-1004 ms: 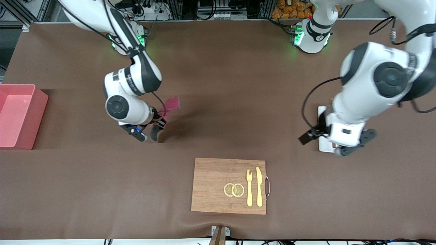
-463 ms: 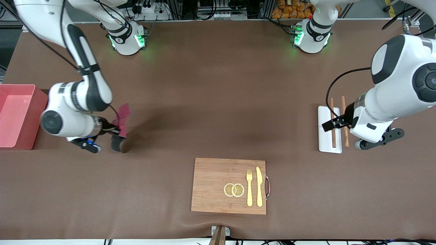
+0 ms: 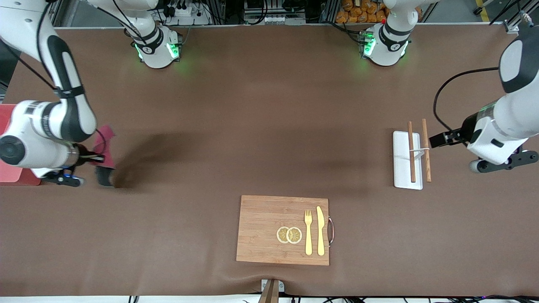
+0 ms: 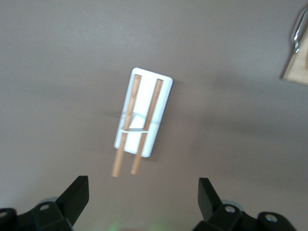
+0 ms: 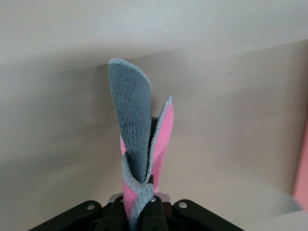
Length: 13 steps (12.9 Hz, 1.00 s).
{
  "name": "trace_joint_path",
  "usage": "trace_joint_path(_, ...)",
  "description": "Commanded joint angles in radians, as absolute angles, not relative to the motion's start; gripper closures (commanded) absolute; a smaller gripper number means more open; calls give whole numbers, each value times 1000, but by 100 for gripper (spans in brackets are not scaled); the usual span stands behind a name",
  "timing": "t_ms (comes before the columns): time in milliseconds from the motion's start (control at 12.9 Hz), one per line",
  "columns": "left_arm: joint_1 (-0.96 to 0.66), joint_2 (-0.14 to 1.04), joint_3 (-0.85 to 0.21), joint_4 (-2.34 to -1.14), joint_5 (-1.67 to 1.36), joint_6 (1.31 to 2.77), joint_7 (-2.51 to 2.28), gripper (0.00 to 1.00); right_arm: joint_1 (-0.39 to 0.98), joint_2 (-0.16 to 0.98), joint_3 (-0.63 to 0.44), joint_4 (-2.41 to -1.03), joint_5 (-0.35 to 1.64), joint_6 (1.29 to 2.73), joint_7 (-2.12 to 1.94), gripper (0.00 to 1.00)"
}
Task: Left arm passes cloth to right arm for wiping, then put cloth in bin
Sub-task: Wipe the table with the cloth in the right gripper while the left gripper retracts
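Starting nearest the camera: board (image 3: 282, 229) carries two lemon slices (image 3: 289, 235), a fork (image 3: 308, 232) and a knife (image 3: 321, 230). Farther back, right gripper (image 3: 96, 158) has its fingers clamped on the cloth (image 3: 104, 145), held in the air over the table (image 3: 252, 126) just beside the bin (image 3: 17, 176) at the right arm's end. Cloth hangs folded, grey face against pink. Left gripper (image 4: 143, 192) hovers with jaws apart, holding nothing, near the white tray (image 3: 402, 160) with two chopsticks (image 3: 411, 151).

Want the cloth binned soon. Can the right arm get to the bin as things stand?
Probably yes: the right gripper, shut on the cloth, hangs beside the bin, with nothing between them.
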State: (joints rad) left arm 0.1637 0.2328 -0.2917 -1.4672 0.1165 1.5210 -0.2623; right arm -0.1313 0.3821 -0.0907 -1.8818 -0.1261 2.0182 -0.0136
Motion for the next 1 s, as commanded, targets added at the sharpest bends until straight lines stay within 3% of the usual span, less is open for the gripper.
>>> trace_joint_path(0,-22,121,-61,-1551,37,1514,-139,0,-218,364,-71,-1852,-210,2010,-139,100)
trace_joint_path(154,-78,68,53,-1560,-43,1516,15,0,-233,374,-68,-1853,-245,2017,-143,100)
trace_joint_path(232,-69,49,58,-1556,-75,1517,52,0,-216,374,-64,-1861,-239,2005,-129,100)
trace_joint_path(927,-78,-32,-20,-1557,-9,1486,-2,0,162,379,-61,-1933,81,1980,413,100)
